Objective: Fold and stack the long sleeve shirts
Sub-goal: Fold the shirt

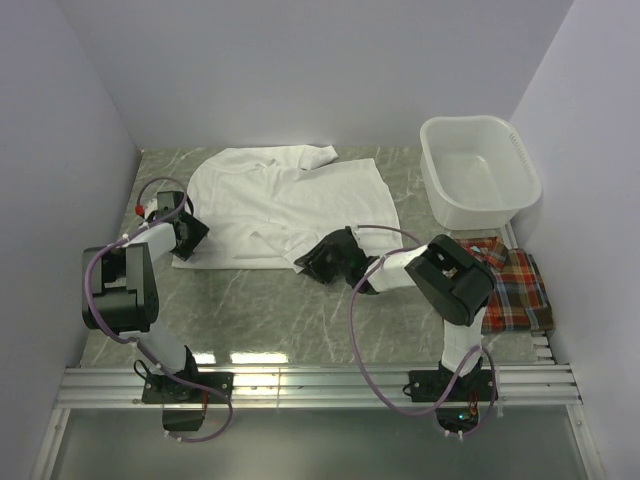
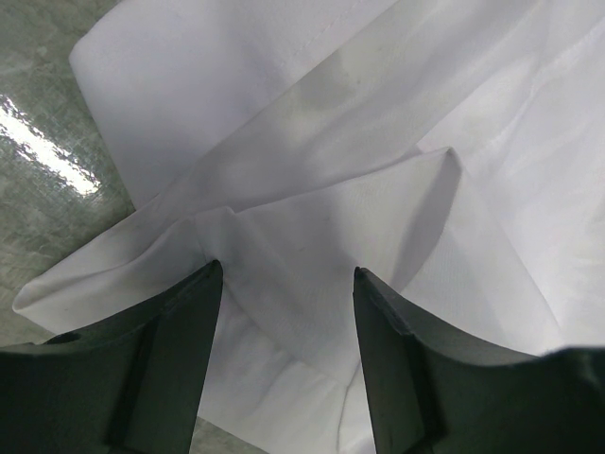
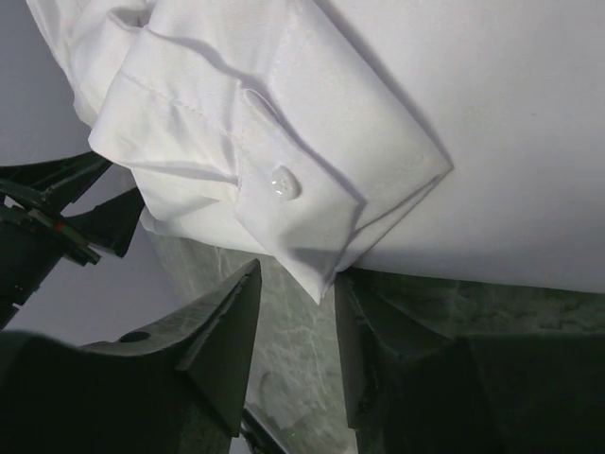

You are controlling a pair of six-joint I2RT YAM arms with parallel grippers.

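The white long sleeve shirt [image 1: 290, 200] lies spread on the table, partly folded, with one sleeve laid across it. The plaid shirt [image 1: 515, 290] lies folded at the right edge. My left gripper [image 1: 195, 232] is at the white shirt's left edge. In the left wrist view it [image 2: 286, 272] is open, with rumpled white cloth [image 2: 312, 218] lying under and between its fingers. My right gripper [image 1: 305, 262] is at the shirt's near edge. In its wrist view it [image 3: 298, 279] is open just below the buttoned cuff [image 3: 236, 161], whose corner hangs by the fingertips.
A white plastic basin [image 1: 500, 205] stands at the back right, just behind the plaid shirt. Grey marble tabletop [image 1: 300, 320] shows between the shirt and the metal rail [image 1: 320, 385] at the near edge. Walls close in on the left, back and right.
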